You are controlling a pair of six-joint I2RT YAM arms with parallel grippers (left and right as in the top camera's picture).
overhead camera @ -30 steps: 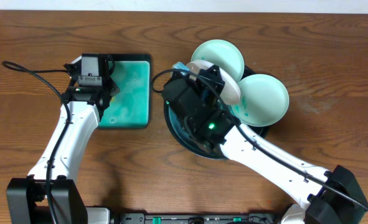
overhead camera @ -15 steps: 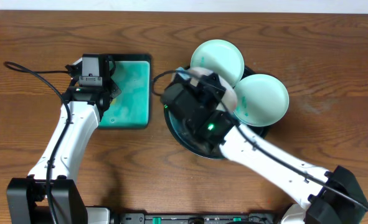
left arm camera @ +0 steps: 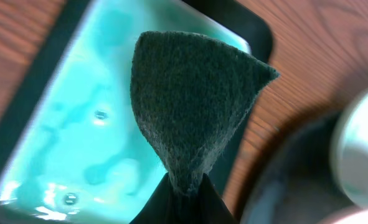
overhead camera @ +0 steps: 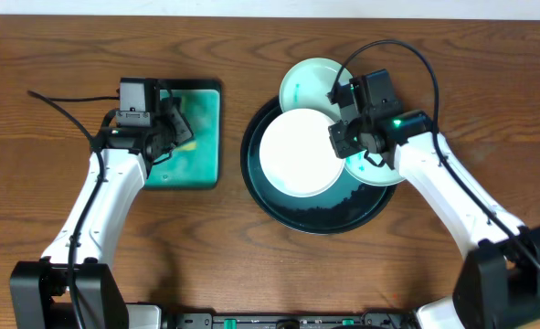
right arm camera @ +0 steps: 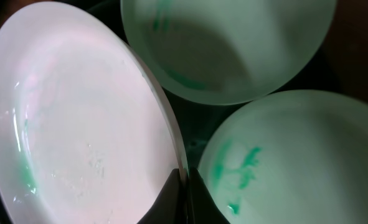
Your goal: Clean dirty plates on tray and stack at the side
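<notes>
The round black tray [overhead camera: 271, 206] holds three plates. My right gripper [overhead camera: 336, 140] [right arm camera: 185, 186] is shut on the right rim of a white plate [overhead camera: 297, 152] [right arm camera: 78, 124], which faces up over the tray's middle with a faint teal smear. A pale-aqua plate [overhead camera: 304, 80] [right arm camera: 227, 43] leans on the tray's back rim. Another plate [overhead camera: 379, 174] [right arm camera: 296, 162] with teal smears lies at the right, mostly hidden under my right arm. My left gripper [overhead camera: 174, 129] [left arm camera: 185, 199] is shut on a dark scouring pad [left arm camera: 193, 106] above the rectangular teal tray.
The rectangular teal tray [overhead camera: 196, 146] [left arm camera: 78, 124], wet and black-rimmed, lies left of the round tray. Bare brown wood tabletop [overhead camera: 489, 100] surrounds both. A black cable arcs over my right arm near the back plate.
My right arm has turned its gripper and lowered it over the tray, and the white plate it holds now shows fully, face up. My left gripper has shifted slightly right.
</notes>
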